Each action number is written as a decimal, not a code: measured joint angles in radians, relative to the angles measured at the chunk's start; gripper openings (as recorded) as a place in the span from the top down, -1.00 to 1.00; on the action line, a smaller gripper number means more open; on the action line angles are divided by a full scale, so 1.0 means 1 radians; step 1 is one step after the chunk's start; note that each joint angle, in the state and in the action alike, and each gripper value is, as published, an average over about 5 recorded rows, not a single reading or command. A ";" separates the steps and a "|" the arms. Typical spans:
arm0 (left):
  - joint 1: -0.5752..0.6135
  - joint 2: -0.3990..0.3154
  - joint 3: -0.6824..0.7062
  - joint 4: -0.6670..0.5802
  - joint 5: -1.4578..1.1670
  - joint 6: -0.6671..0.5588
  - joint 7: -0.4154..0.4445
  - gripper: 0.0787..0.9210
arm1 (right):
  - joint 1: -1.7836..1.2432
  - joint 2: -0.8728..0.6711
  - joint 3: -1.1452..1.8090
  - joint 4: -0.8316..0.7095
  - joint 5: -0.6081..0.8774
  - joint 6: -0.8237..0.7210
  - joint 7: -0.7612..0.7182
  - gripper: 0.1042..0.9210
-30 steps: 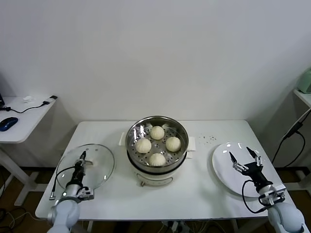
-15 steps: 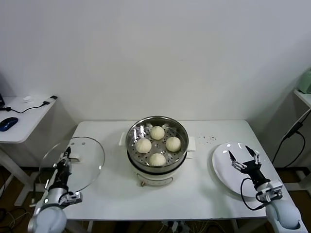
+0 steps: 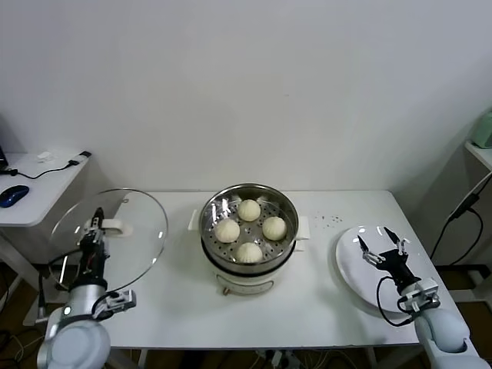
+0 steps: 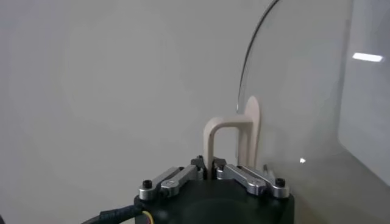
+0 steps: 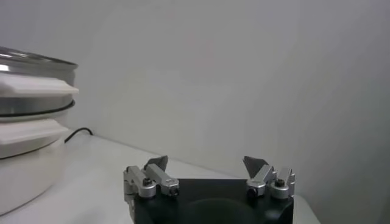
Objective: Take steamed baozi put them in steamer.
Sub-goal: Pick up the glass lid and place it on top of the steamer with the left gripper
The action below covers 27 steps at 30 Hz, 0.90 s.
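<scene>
At the table's near right corner, the right gripper (image 3: 387, 247) hangs over a white plate (image 3: 354, 265), fingers spread wide and empty. Off the near left corner, the left gripper (image 3: 97, 224) pinches the handle of a glass lid (image 3: 134, 231), holding it tilted up in the air. Farther back, mid-table, the steamer (image 3: 248, 261) holds four baozi (image 3: 249, 252) on its tray.

The steamer (image 3: 248, 238), a shiny steel pot on a cream-white base with side handles, stands uncovered at the centre of the frame. Four round cream-white baozi (image 3: 248, 231) sit apart in a diamond on its perforated tray.
</scene>
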 measured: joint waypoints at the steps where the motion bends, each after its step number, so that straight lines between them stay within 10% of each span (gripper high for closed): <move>1: -0.015 0.012 0.025 -0.011 0.004 0.029 0.022 0.83 | 0.007 0.003 -0.004 -0.006 -0.004 0.001 0.002 -0.76; 15: -0.323 -0.031 0.398 -0.048 0.187 0.261 0.382 0.83 | 0.070 0.031 -0.017 -0.062 -0.022 0.004 0.016 -0.76; 27: -0.476 -0.238 0.596 0.095 0.331 0.305 0.444 0.83 | 0.069 0.047 0.001 -0.070 -0.030 0.006 0.017 -0.76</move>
